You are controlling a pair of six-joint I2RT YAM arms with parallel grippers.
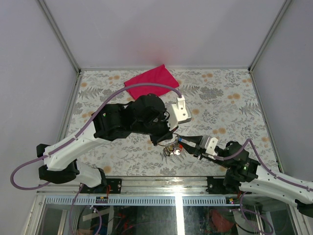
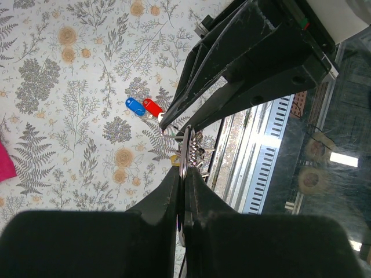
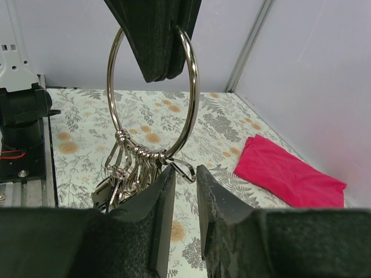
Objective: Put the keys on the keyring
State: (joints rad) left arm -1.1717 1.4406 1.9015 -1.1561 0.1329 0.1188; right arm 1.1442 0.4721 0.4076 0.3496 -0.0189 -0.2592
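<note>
The right gripper point(image 3: 185, 174) reaches in from the near right. Its jaws are parted by a narrow gap and there is nothing between them. Its fingertips point left at the lowest part of the keyring point(image 3: 137, 153), just short of it, level with a small clip hanging there.

The keyring hangs upright over the near middle of the table point(image 1: 220, 98). The left gripper point(image 3: 164, 74) comes down on it from above, with its jaws pressed together on the top of the ring. In the left wrist view the ring shows edge-on, pinched between that gripper's two fingers point(image 2: 168, 191). The bunch of small metal clips dangles from the bottom of the ring, on the side away from the cloth. The right wrist view shows it partly hidden behind one of the right fingers. Whether the bunch reaches the table I cannot tell.

The keys point(image 2: 152, 107), one red-headed and one blue-headed, lie flat on the table side by side, off the ring. They sit just beyond the right gripper's tips point(image 2: 167, 120) as seen from the left wrist.

Farther back, well apart from all this, a magenta cloth point(image 1: 151, 82) lies folded at the far edge of the table, left of the middle.
</note>
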